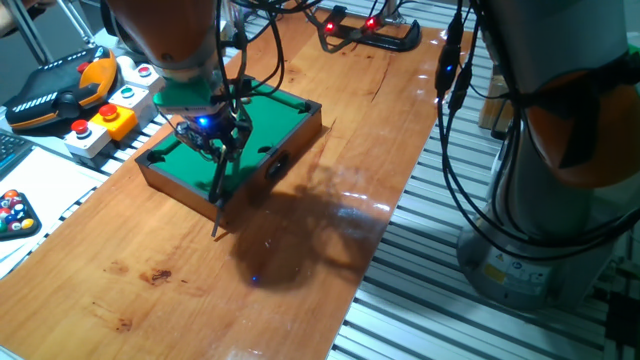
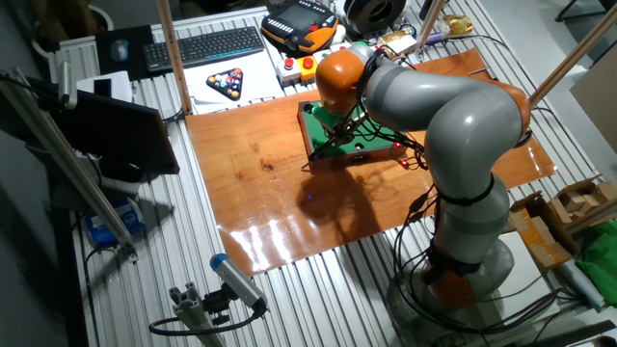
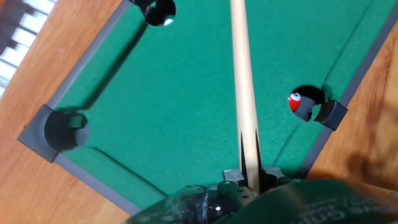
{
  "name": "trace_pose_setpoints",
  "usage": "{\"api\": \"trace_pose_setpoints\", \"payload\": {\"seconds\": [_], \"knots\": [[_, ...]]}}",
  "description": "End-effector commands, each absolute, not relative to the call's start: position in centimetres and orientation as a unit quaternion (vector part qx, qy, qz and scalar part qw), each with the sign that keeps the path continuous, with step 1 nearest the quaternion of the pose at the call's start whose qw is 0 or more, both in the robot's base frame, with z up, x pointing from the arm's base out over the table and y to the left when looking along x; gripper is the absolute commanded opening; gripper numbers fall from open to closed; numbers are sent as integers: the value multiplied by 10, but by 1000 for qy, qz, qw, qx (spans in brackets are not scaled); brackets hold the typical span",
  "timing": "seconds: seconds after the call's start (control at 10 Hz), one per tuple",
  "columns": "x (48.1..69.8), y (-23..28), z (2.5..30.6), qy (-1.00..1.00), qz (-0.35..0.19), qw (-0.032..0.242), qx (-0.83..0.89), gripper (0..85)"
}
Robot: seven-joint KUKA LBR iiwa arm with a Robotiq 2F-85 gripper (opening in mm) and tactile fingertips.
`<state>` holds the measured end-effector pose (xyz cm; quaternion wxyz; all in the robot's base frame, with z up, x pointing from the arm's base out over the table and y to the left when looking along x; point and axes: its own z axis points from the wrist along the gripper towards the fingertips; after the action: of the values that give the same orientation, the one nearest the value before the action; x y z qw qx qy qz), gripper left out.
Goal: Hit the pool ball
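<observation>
The miniature green-felt pool table (image 1: 290,140) stands on the wooden tabletop; it also shows in the other fixed view (image 2: 310,135). My gripper (image 1: 205,125) hangs over the table and is shut on a thin wooden cue stick (image 1: 221,195). In the hand view the gripper (image 3: 250,176) holds the cue stick (image 3: 242,81), which runs straight up across the felt (image 3: 174,112). The pool ball (image 3: 295,102), small, glossy and red with a white spot, sits down inside a pocket on the right rail, to the right of the cue and apart from it.
Button boxes (image 1: 105,120) and an orange-black pendant (image 1: 60,90) lie behind the pool table. Numbered balls in a black triangle (image 1: 15,212) sit at the left. Corner pockets show in the hand view (image 3: 62,127). The wooden top ends at a slatted metal base (image 1: 420,280).
</observation>
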<state>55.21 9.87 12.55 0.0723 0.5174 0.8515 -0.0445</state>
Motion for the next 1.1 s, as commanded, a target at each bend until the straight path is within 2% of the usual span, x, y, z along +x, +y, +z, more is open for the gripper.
{"api": "trace_pose_setpoints", "payload": {"seconds": [0.0,1.0], "knots": [[551,98,125,852,-45,72,516,10],[547,93,122,853,-47,63,516,10]]}}
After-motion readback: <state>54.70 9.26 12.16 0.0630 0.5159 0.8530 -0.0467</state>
